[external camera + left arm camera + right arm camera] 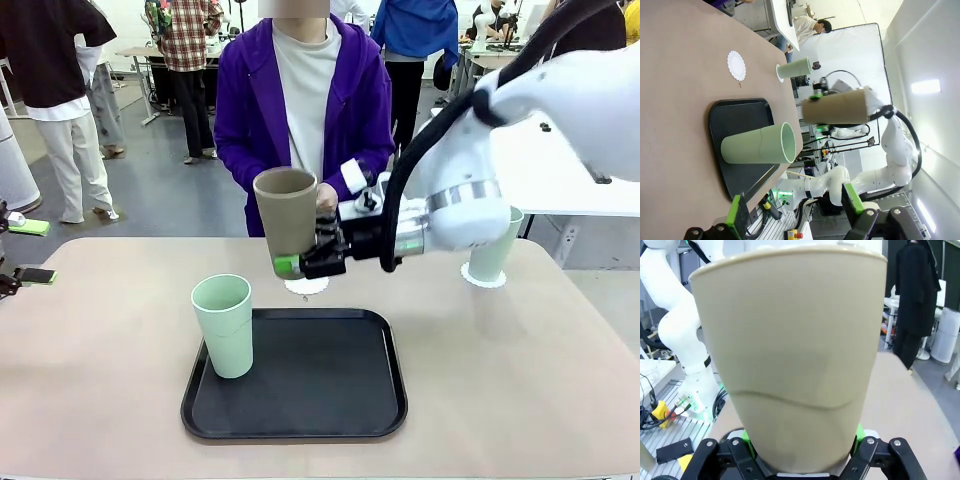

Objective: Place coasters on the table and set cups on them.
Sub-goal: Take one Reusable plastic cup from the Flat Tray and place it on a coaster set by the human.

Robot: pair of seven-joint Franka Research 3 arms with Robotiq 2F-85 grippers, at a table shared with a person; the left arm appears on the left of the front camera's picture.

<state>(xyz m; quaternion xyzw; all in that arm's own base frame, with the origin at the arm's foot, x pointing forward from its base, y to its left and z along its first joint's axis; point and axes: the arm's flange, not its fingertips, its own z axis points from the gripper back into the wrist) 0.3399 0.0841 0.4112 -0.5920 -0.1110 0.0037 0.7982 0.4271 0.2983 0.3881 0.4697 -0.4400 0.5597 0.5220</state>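
Beige table (520, 360), black tray (320, 385), people (60, 90) beyond

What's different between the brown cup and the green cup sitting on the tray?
Colour: the brown cup is tan, the green cup pale mint. Support: the brown cup is held off the table by the right claw, gripped near its base; the green cup stands free on the black tray. The brown cup hangs near a white coaster; the green cup has none by it. Both are upright, tall, tapered, without handles.
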